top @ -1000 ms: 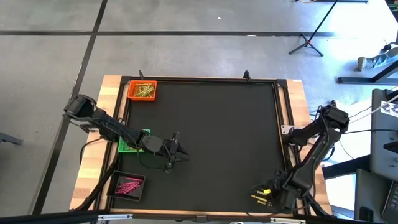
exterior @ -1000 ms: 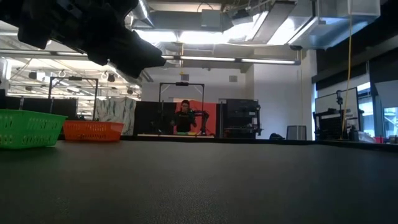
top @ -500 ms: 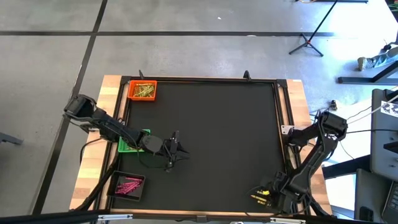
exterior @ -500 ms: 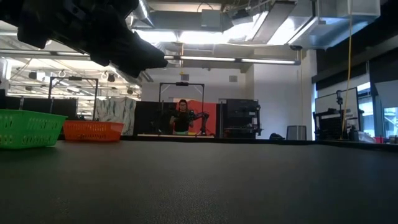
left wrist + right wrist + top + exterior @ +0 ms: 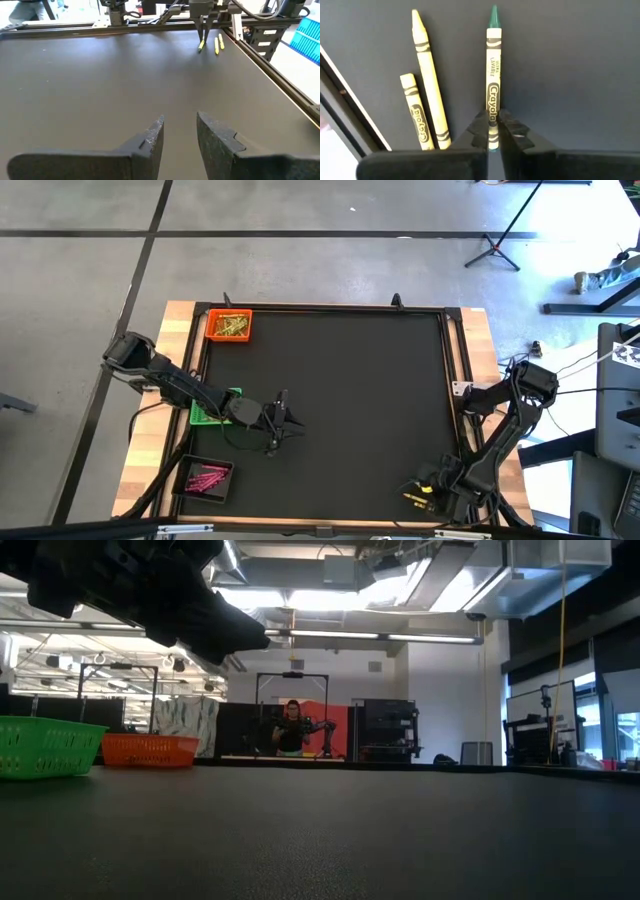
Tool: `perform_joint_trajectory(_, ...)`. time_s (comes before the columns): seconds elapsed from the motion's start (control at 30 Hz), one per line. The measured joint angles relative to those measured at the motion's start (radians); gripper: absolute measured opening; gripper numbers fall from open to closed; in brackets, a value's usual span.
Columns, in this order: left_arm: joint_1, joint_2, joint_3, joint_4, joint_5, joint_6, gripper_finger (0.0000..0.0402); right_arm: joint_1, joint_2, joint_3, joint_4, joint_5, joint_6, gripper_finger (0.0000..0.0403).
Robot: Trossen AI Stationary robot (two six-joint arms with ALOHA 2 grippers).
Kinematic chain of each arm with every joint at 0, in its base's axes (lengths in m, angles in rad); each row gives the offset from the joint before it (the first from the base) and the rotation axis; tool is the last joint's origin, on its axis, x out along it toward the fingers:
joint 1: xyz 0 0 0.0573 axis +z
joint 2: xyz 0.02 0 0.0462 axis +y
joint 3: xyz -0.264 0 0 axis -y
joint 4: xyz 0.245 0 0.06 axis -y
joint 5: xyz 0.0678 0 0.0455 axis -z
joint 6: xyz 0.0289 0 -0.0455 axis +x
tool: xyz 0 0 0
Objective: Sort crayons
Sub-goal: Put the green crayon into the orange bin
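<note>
Right gripper (image 5: 493, 131): pinched on a green-tipped crayon (image 5: 493, 95) (tip colour shows only in its wrist view).
Yellow crayons (image 5: 425, 105): two on the mat beside it, near the table frame (image 5: 340, 100).
Left gripper (image 5: 178, 134): parted, holding nothing, open mat (image 5: 100, 85) ahead.

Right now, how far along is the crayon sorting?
Done: the orange tray holds yellowish crayons, the black tray pink ones. In hand: the right gripper is shut on a green-tipped crayon at the mat's near right corner. Left: two yellow crayons lie beside it. The left gripper hovers open near the green tray.
</note>
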Motion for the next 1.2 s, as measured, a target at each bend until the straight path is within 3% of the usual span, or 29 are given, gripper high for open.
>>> perform_joint_trajectory(0.17,0.000,0.000,0.000,0.000,0.000,0.000,0.0100,-0.001,0.005,0.001,-0.001,0.040,0.000,0.0019)
perform_joint_trajectory(0.67,0.000,0.000,0.000,0.000,0.000,0.000,0.0100,-0.016,0.007,-0.003,-0.006,0.050,-0.025,0.0079)
perform_joint_trajectory(0.77,0.000,0.000,0.000,0.000,0.000,0.000,0.0100,-0.016,0.007,-0.003,-0.017,0.052,-0.030,0.0070)
perform_joint_trajectory(0.97,0.000,0.000,0.000,0.000,0.000,-0.001,0.0100,-0.016,0.007,-0.003,-0.027,0.053,-0.034,0.0010)
perform_joint_trajectory(1.2,0.000,0.000,0.000,0.009,0.007,-0.001,0.0100,-0.039,-0.017,0.014,-0.008,0.078,-0.089,0.0028)
